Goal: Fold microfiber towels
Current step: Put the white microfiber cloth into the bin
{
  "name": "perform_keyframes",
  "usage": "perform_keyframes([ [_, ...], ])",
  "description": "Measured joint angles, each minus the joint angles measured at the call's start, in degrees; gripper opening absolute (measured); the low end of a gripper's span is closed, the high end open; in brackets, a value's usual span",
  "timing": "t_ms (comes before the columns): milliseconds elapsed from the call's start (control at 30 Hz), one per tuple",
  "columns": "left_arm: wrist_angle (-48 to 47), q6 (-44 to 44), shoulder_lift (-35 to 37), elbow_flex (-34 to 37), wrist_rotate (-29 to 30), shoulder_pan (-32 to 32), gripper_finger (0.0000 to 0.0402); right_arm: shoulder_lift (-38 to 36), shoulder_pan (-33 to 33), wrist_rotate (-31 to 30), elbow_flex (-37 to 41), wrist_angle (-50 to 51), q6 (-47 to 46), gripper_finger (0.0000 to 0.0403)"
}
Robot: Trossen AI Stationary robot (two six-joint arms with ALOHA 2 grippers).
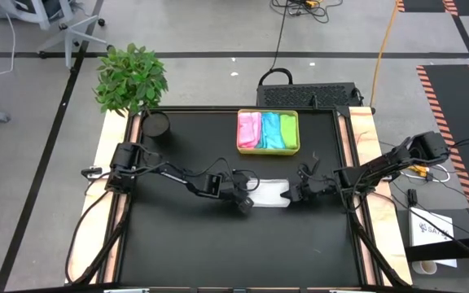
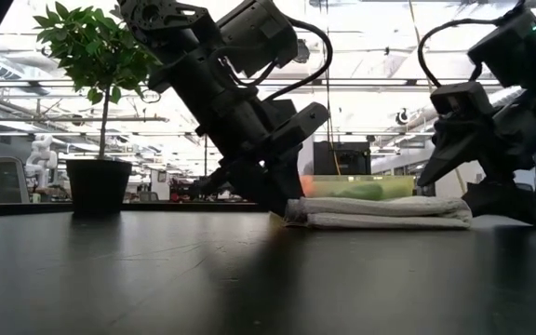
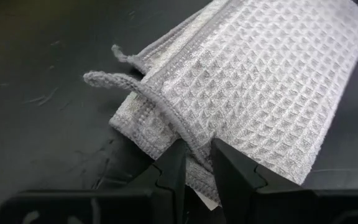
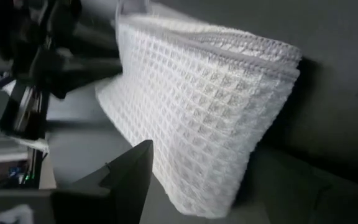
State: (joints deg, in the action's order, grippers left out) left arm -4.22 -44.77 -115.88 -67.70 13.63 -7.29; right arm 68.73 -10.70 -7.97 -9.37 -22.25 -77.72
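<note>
A white waffle-weave microfiber towel [image 1: 271,194] lies folded in several layers, flat on the black table [image 1: 177,244]; it also shows in the low view [image 2: 380,212]. My left gripper [image 3: 197,158] is shut on its left end [image 1: 249,198]. My right gripper [image 1: 300,194] stands open just off the towel's right end [image 4: 272,68], with nothing between its fingers. Pink [image 1: 249,130], blue [image 1: 270,130] and green [image 1: 288,130] folded towels lie side by side in a yellow-green tray [image 1: 269,150] at the far middle. My left gripper pinches the folded towel's left-end edge [image 3: 194,134] between its two fingers, beside the hanging loop [image 3: 114,81], several layers at once. The fingers slant down from the table's left side. The towel lies flat on the table, slack.
A potted plant [image 1: 131,77] stands at the far left corner. Bare black table lies along the near side. Wooden side rails [image 1: 365,138] bound the table on the left and right.
</note>
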Motion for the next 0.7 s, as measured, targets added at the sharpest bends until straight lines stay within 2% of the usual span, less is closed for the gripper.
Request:
perform_keyframes([
  [267,3.0,0.0,-0.1,0.1,-0.1,0.0,0.0081,0.0,2.9,-1.1,0.0,-1.5,3.4,0.0248],
  [400,3.0,0.0,-0.1,0.1,-0.1,0.0,0.0081,0.0,3.7,-1.1,0.0,-1.5,3.4,0.0230],
  [533,3.1,0.0,-0.1,0.1,-0.1,0.3,0.0081,0.0,4.2,-1.0,0.1,-1.6,3.2,0.0177],
  [700,3.1,-0.4,-0.1,0.1,-0.3,0.8,0.0081,0.0,4.2,-1.1,0.1,-1.6,3.0,0.0073],
])
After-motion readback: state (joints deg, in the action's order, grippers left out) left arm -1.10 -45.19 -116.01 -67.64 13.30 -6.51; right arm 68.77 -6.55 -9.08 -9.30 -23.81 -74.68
